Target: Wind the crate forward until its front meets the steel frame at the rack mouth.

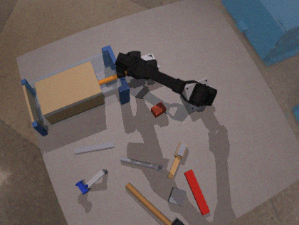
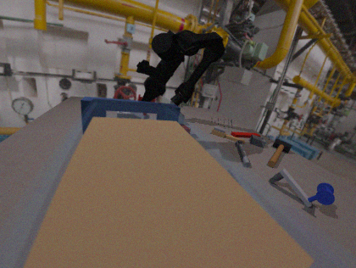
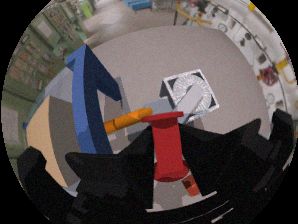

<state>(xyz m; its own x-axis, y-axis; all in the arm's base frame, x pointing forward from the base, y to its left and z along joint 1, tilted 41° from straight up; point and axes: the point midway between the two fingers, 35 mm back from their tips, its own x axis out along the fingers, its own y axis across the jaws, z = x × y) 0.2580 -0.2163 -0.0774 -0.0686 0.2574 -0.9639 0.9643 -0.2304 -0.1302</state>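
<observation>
The tan crate (image 1: pixel 69 87) (image 2: pixel 169 191) (image 3: pixel 37 132) sits flat inside the clear-panelled cubby. A gap shows between its front and the blue steel frame (image 1: pixel 126 93) (image 2: pixel 131 104) (image 3: pixel 82 102) at the mouth. An orange rod (image 1: pixel 107 80) (image 3: pixel 125 121) runs from the crate through the frame toward the winch (image 1: pixel 151 57) (image 3: pixel 207 100). My gripper (image 1: pixel 121 73) (image 2: pixel 146 98) is shut on the red handle grip (image 3: pixel 167 142), just outside the frame. The handle's grey arm (image 3: pixel 191 104) reaches over the winch top; the square key and hole are hidden.
A small red block (image 1: pixel 158 110) (image 3: pixel 190 185) lies near the arm base. A blue-knobbed crank (image 1: pixel 82 186) (image 2: pixel 325 193), a brush (image 1: pixel 175 161), a red bar (image 1: pixel 196 192), a hammer (image 1: pixel 147 203) and several grey pieces lie across the bench.
</observation>
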